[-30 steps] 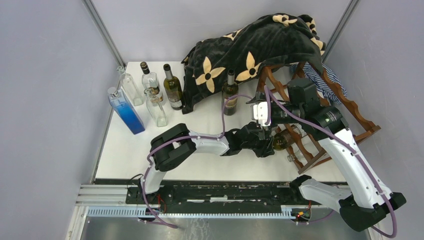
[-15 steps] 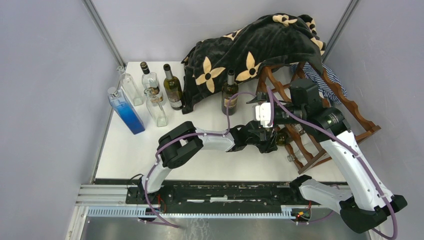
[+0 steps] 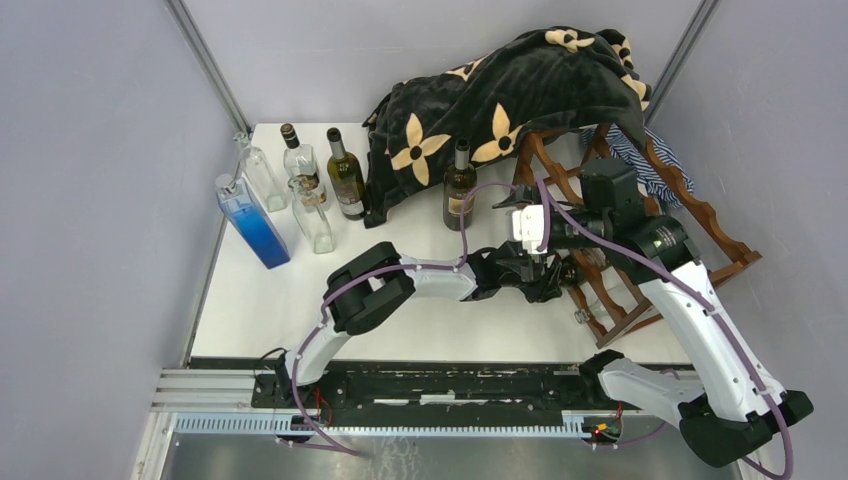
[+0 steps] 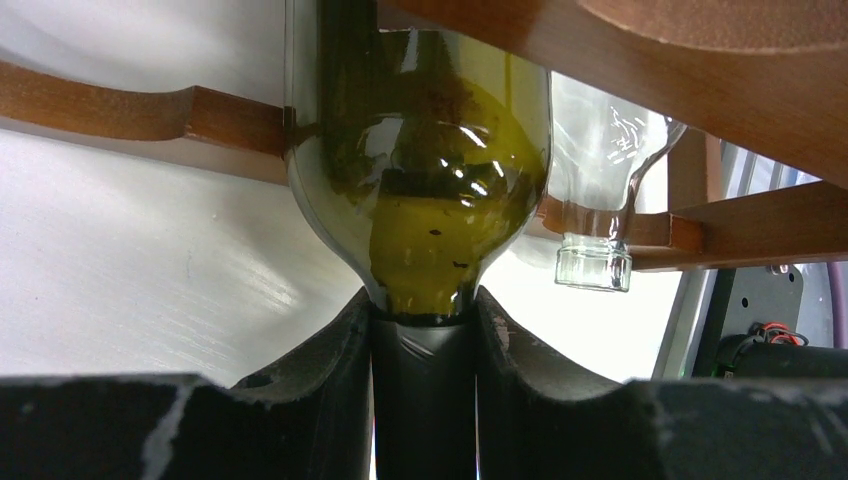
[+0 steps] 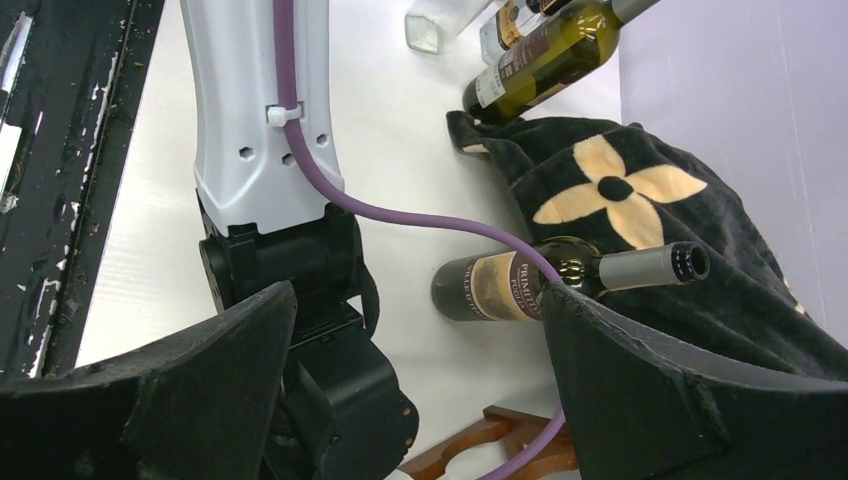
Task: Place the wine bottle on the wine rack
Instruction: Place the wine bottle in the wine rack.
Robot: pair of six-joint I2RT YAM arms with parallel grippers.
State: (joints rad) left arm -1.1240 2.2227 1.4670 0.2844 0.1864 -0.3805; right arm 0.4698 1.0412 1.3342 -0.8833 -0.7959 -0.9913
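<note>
The wine bottle (image 4: 430, 200), green glass with a dark capped neck, lies on its side. Its body reaches between the wavy rails of the reddish-brown wine rack (image 4: 130, 110). My left gripper (image 4: 424, 310) is shut on the neck just below the shoulder. From above, the left gripper (image 3: 540, 278) sits at the rack's (image 3: 700, 215) low front-left side, and the bottle (image 3: 567, 272) is mostly hidden under the right arm. My right gripper (image 3: 527, 228) hangs open just above the left wrist. In its own view, the right gripper (image 5: 418, 300) holds nothing.
A clear bottle (image 4: 600, 150) lies in the slot beside the green one. A dark labelled bottle (image 3: 459, 190) stands left of the rack. A black flowered blanket (image 3: 500, 90) drapes over the rack's top. A blue bottle (image 3: 252, 222) and several other bottles (image 3: 346, 175) stand at the back left.
My left arm has stretched further right, carrying the bottle deeper between the rack's rails. The right gripper has barely shifted and stays open.
</note>
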